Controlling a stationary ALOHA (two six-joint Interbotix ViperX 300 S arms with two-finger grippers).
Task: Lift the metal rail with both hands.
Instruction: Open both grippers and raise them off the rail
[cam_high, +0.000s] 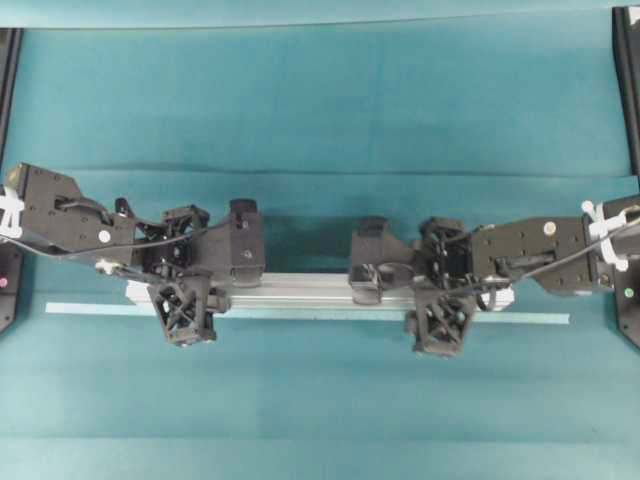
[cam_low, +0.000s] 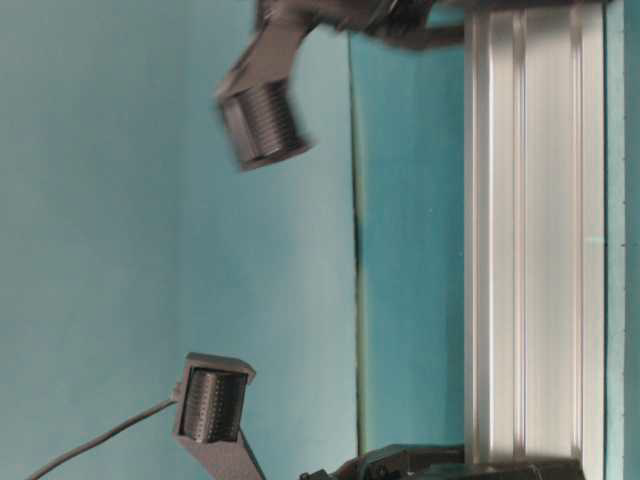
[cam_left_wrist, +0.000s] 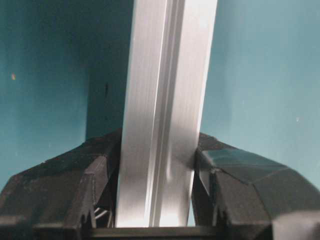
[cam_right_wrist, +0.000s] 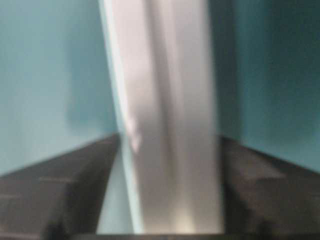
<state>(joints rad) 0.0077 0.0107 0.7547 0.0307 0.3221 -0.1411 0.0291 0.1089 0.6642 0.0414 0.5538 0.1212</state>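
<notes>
The metal rail (cam_high: 300, 290) lies left to right across the teal table, silver with lengthwise grooves. My left gripper (cam_high: 192, 290) straddles it near its left end, and my right gripper (cam_high: 440, 292) near its right end. In the left wrist view the rail (cam_left_wrist: 162, 100) runs between both black fingers (cam_left_wrist: 220, 170), which press on its sides. The right wrist view is blurred. There the rail (cam_right_wrist: 165, 100) lies between the fingers (cam_right_wrist: 260, 185), with a gap at the left one. In the table-level view the rail (cam_low: 530, 250) runs top to bottom. I cannot tell whether it is off the table.
A thin pale tape strip (cam_high: 530, 318) lies on the cloth just in front of the rail and reaches past both its ends. Black frame parts (cam_high: 628, 80) stand at the table's side edges. Black camera housings (cam_low: 262, 120) show in the table-level view.
</notes>
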